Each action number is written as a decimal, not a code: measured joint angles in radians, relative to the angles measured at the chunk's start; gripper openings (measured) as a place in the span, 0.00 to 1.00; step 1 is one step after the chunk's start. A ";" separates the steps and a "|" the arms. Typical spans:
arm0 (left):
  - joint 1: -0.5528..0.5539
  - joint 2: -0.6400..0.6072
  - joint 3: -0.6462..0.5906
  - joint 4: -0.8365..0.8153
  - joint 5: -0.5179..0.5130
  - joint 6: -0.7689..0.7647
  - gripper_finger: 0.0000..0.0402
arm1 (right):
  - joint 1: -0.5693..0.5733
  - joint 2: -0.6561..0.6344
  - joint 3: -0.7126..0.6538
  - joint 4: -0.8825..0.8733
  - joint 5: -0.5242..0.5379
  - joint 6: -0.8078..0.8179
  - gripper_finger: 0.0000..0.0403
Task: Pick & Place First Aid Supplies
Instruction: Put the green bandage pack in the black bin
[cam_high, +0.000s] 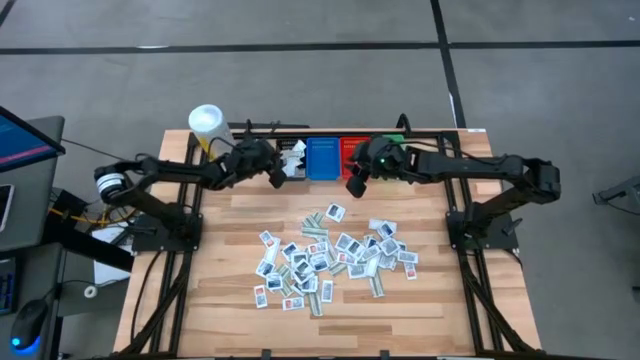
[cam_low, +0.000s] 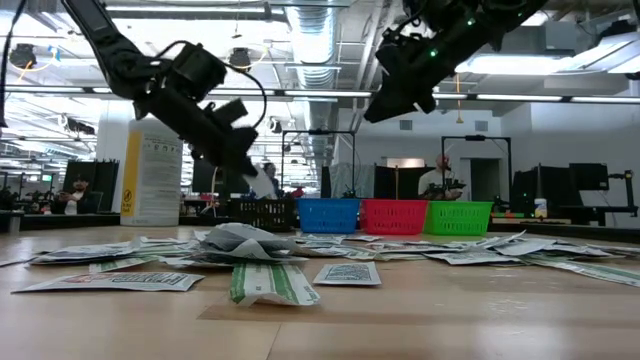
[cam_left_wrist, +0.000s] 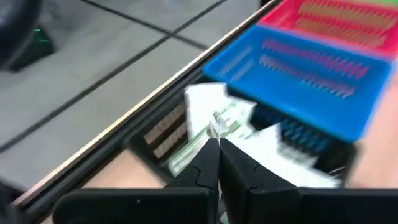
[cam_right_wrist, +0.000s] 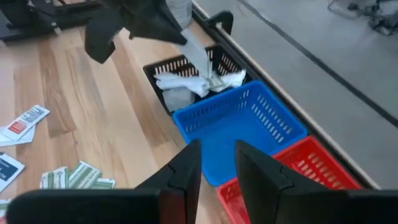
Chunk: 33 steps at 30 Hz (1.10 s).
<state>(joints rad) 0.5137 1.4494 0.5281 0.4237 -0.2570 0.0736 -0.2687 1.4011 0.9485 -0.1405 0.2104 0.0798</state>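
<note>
Presently, your left gripper (cam_high: 277, 178) hangs above the black bin (cam_right_wrist: 163, 70) at the far edge of the table (cam_high: 420, 310). Its fingers (cam_left_wrist: 211, 163) are pressed together on a white-and-green packet (cam_left_wrist: 225, 119), which hangs from the tips over the bin. That bin already holds several crumpled white packets (cam_right_wrist: 186, 84).

Your right gripper (cam_high: 354, 185) is raised above the table near the blue bin (cam_high: 323, 158) and red bin (cam_high: 352, 146), jaws partly apart. Nothing is seen between them in the right wrist view.

You will find the bins in a row along the far edge: black, blue, red, then green bin (cam_low: 458, 216). The blue bin's visible part shows no contents.

The bulk of the first aid supplies (cam_high: 330, 260) lies scattered in a loose heap on the wooden table, nearer the front than the bins and well apart from both grippers. A white tub (cam_high: 205, 122) with a yellow label stands at the far left corner, beside the black bin.
</note>
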 joint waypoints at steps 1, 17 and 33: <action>-0.007 0.007 0.000 0.003 -0.038 0.008 0.02 | 0.000 0.006 0.000 0.006 0.000 0.000 0.23; -0.016 0.018 0.000 0.010 0.087 0.045 0.05 | -0.002 0.011 0.000 0.012 0.000 0.000 0.23; -0.020 0.018 0.000 -0.083 0.192 -0.025 0.19 | 0.000 0.011 0.000 -0.006 -0.003 -0.001 0.23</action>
<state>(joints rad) 0.4941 1.4673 0.5278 0.3405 -0.0651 0.0490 -0.2687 1.4124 0.9489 -0.1468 0.2077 0.0793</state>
